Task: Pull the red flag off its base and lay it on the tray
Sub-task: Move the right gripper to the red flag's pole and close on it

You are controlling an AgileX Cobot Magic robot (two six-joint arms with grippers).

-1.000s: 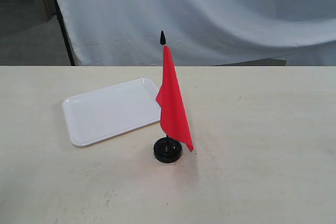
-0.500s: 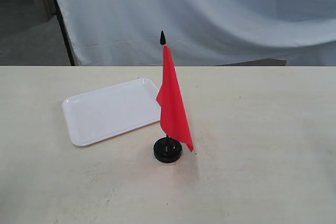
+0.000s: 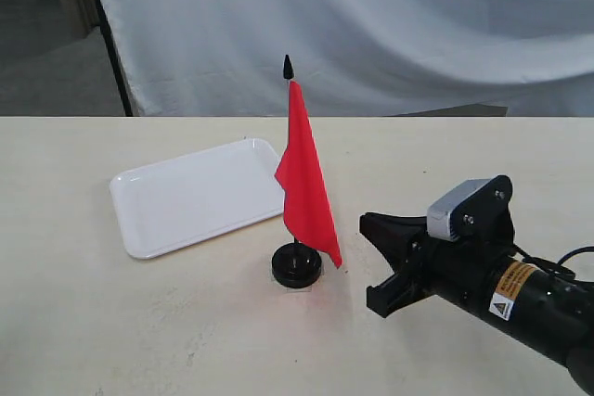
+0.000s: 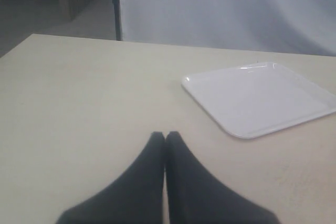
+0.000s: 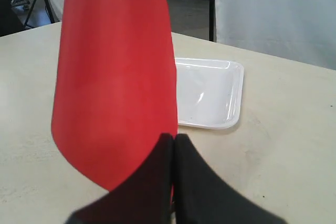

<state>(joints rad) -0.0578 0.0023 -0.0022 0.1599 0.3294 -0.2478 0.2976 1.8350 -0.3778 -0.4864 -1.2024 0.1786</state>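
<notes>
The red flag (image 3: 304, 183) stands upright in the black base (image 3: 297, 266), its pointed black tip up, just right of the white tray (image 3: 186, 201). My right gripper (image 3: 371, 261) hovers low over the table to the right of the base, pointing at the flag without touching it. In the right wrist view the right gripper (image 5: 174, 136) is shut with nothing held; the red flag (image 5: 115, 66) fills the space ahead, the tray (image 5: 210, 93) lies beyond, and the base is hidden. My left gripper (image 4: 165, 134) is shut and empty, near the tray (image 4: 262, 98).
The pale table (image 3: 483, 155) stretches wide around the objects. A white cloth backdrop (image 3: 371, 25) hangs behind its far edge. A black cable (image 3: 571, 257) trails from the right arm.
The right arm has come into the exterior view from the lower right and now sits close to the flag's base. Flag, base and tray have not moved.
</notes>
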